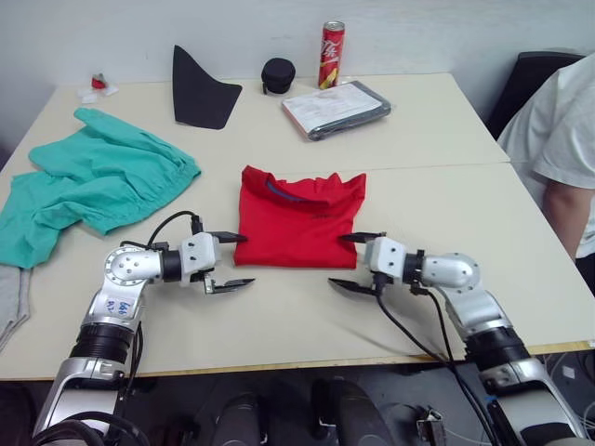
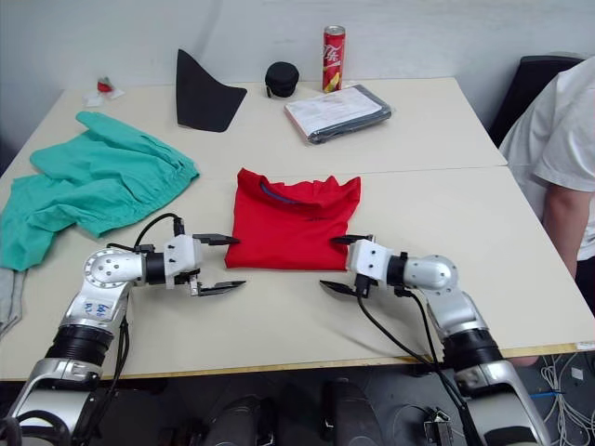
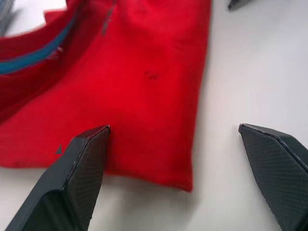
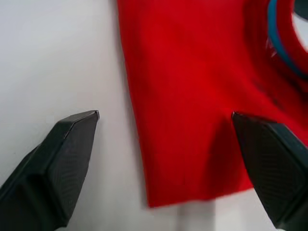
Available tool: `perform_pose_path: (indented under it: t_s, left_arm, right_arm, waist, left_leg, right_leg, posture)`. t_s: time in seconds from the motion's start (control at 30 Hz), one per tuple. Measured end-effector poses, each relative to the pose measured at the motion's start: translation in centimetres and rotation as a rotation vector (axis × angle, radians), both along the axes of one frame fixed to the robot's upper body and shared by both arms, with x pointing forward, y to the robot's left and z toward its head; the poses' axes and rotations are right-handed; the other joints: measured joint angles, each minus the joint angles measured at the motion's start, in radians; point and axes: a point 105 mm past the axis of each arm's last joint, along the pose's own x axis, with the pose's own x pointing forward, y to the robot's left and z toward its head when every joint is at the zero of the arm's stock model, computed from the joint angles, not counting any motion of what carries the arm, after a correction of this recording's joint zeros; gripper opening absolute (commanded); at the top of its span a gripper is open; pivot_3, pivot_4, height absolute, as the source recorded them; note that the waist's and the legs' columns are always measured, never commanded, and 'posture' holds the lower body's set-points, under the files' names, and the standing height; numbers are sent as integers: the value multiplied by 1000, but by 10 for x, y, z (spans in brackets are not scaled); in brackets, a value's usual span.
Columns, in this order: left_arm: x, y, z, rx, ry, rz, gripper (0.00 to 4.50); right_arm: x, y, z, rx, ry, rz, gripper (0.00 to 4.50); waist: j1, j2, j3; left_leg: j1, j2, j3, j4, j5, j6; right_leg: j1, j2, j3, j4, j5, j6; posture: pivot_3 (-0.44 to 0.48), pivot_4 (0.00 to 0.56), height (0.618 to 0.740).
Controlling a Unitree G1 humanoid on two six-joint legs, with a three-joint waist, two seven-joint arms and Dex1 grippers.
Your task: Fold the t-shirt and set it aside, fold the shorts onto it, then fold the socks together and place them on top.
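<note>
This looks like an office or lab room used for robot trials. Two pale beige tabletops (image 1: 446,139) stand pushed together against a plain white wall (image 1: 186,28). At the far edge stand a red soda can (image 1: 332,55), a round black zip case (image 1: 278,74) and a sleeve of papers in clear plastic (image 1: 336,109). A black office chair (image 1: 535,79) stands at the right, where a person in a white shirt (image 1: 562,149) sits beside the table.
</note>
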Motion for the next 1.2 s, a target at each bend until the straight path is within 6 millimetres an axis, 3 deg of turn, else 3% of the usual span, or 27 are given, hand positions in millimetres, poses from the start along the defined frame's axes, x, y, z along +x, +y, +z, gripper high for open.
perform_pose_path:
  t_s: [0.37,0.43,0.57,0.77,0.9,1.07,1.2]
  left_arm:
    - [5,-3,-9,29,-28,12,587]
    - [-1,-2,-12,23,-36,9,11]
    - [-17,4,-14,29,-64,12,11]
    - [-67,8,-27,-9,-47,28,11]
    - [-98,14,-37,-24,-26,78,11]
    - [-136,12,-45,-25,34,70,11]
    - [-147,13,-44,-46,66,83,11]
  right_arm:
    - [-1,-7,-10,-82,-85,14,43]
    - [-6,-10,-12,-86,-102,18,0]
    - [-24,-16,-16,-122,-161,48,0]
    - [-63,-20,-24,-102,-192,49,0]
    - [-101,-20,-38,-84,-131,67,0]
    - [-133,-24,-47,-81,-54,92,0]
    - [-137,-25,-48,-65,-39,80,0]
  waist:
    - [0,0,0]
    - [0,0,0]
    - [-3,0,-1]
    - [-3,0,-1]
    - [1,0,-1]
    - [2,0,-1]
    - [3,0,-1]
  left_leg:
    - [1,0,0,0,1,1]
    - [1,0,0,-1,1,1]
    - [3,0,1,-4,0,0]
    - [5,1,0,-6,-1,-2]
    - [9,1,0,-8,-3,0]
    - [15,1,-1,-11,-9,7]
    - [14,1,-1,-12,-9,8]
  right_leg:
    - [1,-1,0,1,0,0]
    - [1,-1,0,0,0,0]
    - [1,-1,0,-2,0,0]
    - [2,0,1,-3,-1,-1]
    - [8,0,1,-6,-1,-1]
    - [16,0,1,-14,-1,0]
    - [16,1,1,-14,-1,0]
  posture:
    - [0,150,740]
    - [0,150,740]
    - [0,150,740]
    - [0,150,740]
    - [0,150,740]
    - [0,150,740]
    - [0,150,740]
